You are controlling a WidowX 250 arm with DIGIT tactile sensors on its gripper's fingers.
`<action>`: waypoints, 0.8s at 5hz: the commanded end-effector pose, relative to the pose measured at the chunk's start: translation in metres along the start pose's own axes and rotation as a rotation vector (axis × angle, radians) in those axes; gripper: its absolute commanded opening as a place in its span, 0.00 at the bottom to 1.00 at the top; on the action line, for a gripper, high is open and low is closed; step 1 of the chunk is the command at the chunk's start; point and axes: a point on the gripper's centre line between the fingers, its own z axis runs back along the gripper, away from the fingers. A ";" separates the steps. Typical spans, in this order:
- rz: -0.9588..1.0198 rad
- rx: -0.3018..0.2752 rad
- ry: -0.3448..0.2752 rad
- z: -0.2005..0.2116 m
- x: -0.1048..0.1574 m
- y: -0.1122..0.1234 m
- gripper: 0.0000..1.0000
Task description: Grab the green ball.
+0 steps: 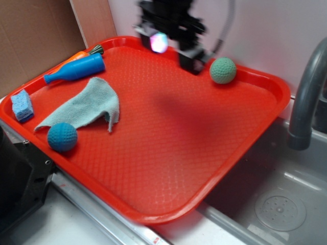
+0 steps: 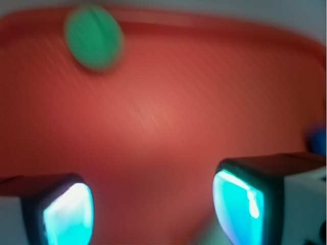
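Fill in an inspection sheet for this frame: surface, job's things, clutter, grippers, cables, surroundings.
Surface: red tray, resting over a sink edge.
Job's things: green ball at the tray's far rim, free.
Clutter: blue ball, cloth, blue bottle, sponge, orange item behind the bottle.
Grippers: end effector open, nothing between its pads, short of the green ball.
Cables: grey cable behind the arm.
Surroundings: sink, faucet, cardboard at left.
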 end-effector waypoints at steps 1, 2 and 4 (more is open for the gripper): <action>-0.006 -0.012 -0.192 0.010 0.029 -0.017 1.00; 0.022 -0.022 -0.190 0.001 0.038 -0.012 1.00; 0.043 -0.072 -0.157 -0.027 0.072 -0.008 1.00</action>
